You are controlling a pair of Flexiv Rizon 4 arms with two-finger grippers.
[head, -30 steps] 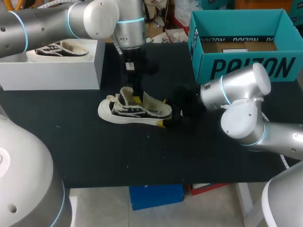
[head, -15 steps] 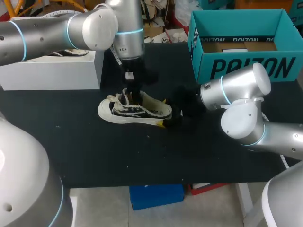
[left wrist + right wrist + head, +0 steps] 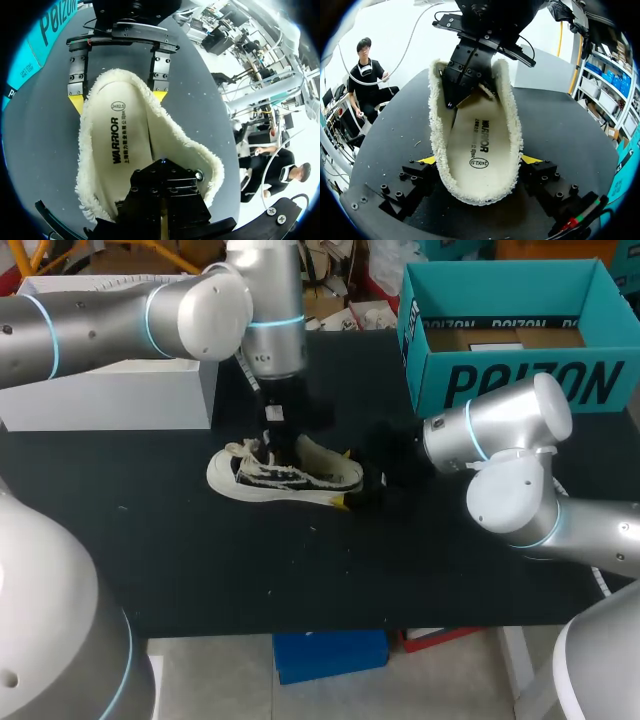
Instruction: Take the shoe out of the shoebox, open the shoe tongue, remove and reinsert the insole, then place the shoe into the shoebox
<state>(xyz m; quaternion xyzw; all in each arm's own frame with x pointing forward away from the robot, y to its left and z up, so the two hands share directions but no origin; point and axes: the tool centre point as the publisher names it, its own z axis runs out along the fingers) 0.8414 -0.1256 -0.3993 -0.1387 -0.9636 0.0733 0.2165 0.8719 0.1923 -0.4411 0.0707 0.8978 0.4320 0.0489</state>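
Right gripper (image 3: 479, 161) clamps the shoe (image 3: 285, 472) at the heel, frame centre on the table (image 3: 200, 560). Left gripper (image 3: 461, 97) sits inside the fleecy opening, on the insole (image 3: 480, 145); I can't tell its grip. Shoe looks light, collar soft, sole stiffer, so I'd hold the heel. Teal shoebox (image 3: 500, 380), upper right, shows a cardboard insert (image 3: 500, 338). White box (image 3: 120, 395), upper left: contents hidden.
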